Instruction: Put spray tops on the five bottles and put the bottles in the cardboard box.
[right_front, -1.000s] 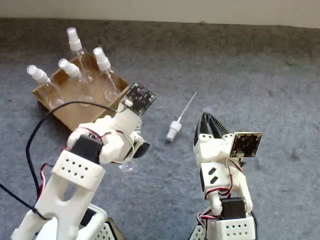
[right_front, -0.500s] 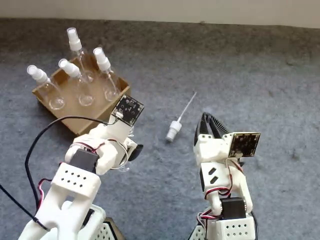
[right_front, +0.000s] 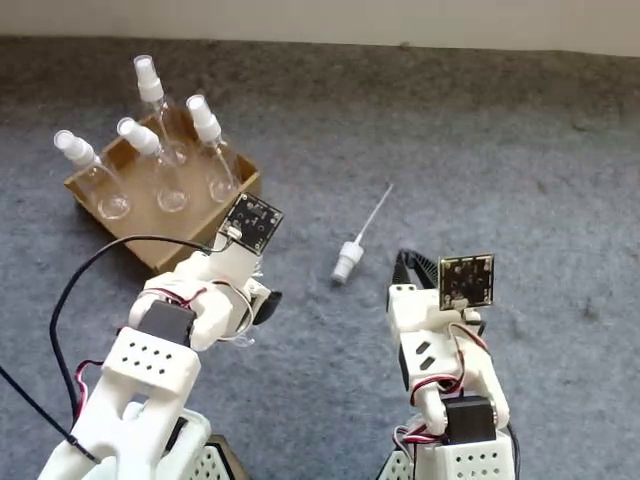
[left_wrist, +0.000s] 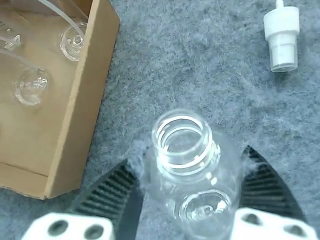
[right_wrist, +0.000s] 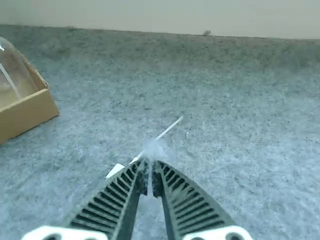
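A clear bottle (left_wrist: 186, 165) without a top stands between the jaws of my left gripper (left_wrist: 187, 162), which is shut on it. In the high view that gripper (right_front: 258, 303) sits just in front of the cardboard box (right_front: 115, 228). A loose white spray top (right_front: 348, 261) with a long thin tube lies on the carpet between the arms, and it also appears past the bottle's mouth as the spray top (left_wrist: 282, 42). My right gripper (right_wrist: 150, 172) is shut and empty, pointing at the spray top (right_wrist: 167, 127) just ahead of it.
Several bottles (right_front: 160, 160) with spray tops fitted stand in the cardboard box (left_wrist: 80, 100) at the back left. Grey carpet (right_front: 520, 160) covers the table, with open room at the right and back.
My left arm has hardly moved and is still by the box with the bottle held. The right arm's wrist has tilted so its fingers show less from above.
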